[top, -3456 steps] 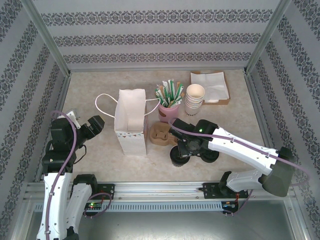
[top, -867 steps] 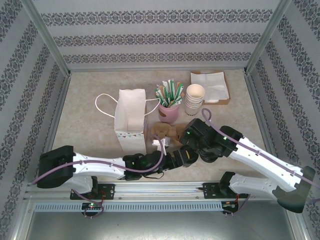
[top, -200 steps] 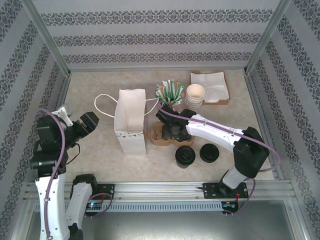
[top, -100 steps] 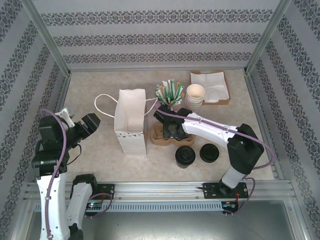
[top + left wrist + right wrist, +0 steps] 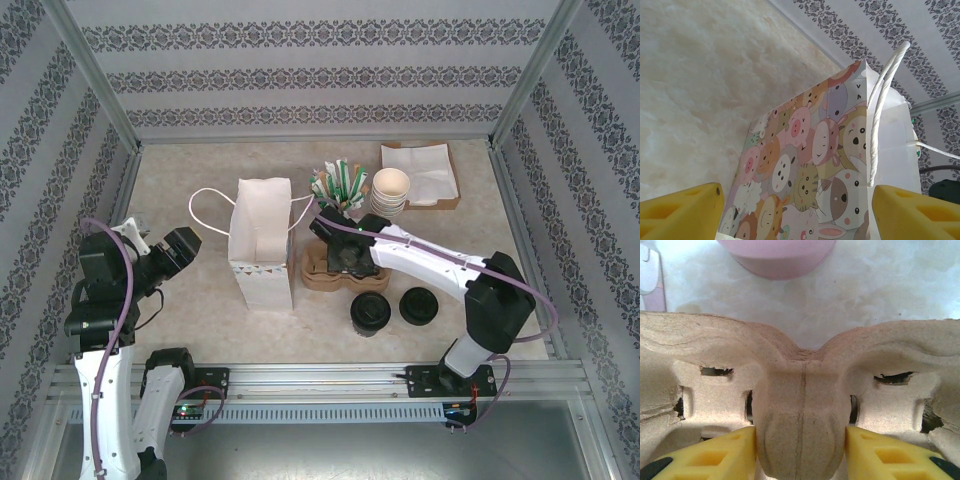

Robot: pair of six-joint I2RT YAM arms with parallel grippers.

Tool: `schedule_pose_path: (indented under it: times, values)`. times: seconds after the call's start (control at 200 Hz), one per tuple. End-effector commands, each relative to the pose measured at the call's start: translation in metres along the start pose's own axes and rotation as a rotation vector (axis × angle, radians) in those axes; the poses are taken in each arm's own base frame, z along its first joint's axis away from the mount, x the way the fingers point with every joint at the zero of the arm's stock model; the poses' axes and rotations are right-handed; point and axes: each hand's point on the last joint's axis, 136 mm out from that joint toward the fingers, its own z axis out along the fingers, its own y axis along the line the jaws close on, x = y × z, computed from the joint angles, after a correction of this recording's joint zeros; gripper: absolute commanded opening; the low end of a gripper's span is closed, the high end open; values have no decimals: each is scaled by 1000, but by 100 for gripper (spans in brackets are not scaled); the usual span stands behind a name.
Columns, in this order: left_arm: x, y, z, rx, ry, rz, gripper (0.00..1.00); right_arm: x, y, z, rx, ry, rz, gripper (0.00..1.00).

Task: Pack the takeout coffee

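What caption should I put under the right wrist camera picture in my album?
Right gripper spreads yellow fingers around the middle ridge of the cardboard cup carrier, pink cup beyond.

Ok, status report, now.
Left end effector open, facing bag. Right end effector part open around carrier centre ridge. Takeout coffee on table beside carrier, unpacked. Second black lid beside it.
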Motion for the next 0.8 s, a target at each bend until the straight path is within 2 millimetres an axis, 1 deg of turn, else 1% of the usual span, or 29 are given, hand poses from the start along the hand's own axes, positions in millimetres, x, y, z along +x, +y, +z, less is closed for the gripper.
schedule_pose_path:
  times: [0.0,0.08,0.235,0.445,0.7,0.794]
  values:
    - [-6,-6,-1,32,-26,0,79,-7,2,-19,-19,-42,-16,48]
    - [-7,-7,-2,34,-30,4,79,-6,1,-22,-25,-44,-9,48]
    - [-11,-10,-4,33,-46,19,79,-10,-3,-32,-43,-85,11,46]
    - [-19,-16,-7,44,-69,35,79,-16,-10,-52,-87,-152,26,46]
    - [-34,-33,-19,80,-121,78,79,-20,-31,-75,-127,-221,57,44]
    - [-38,-47,-23,136,-127,82,79,-24,-36,-89,-157,-273,35,44]
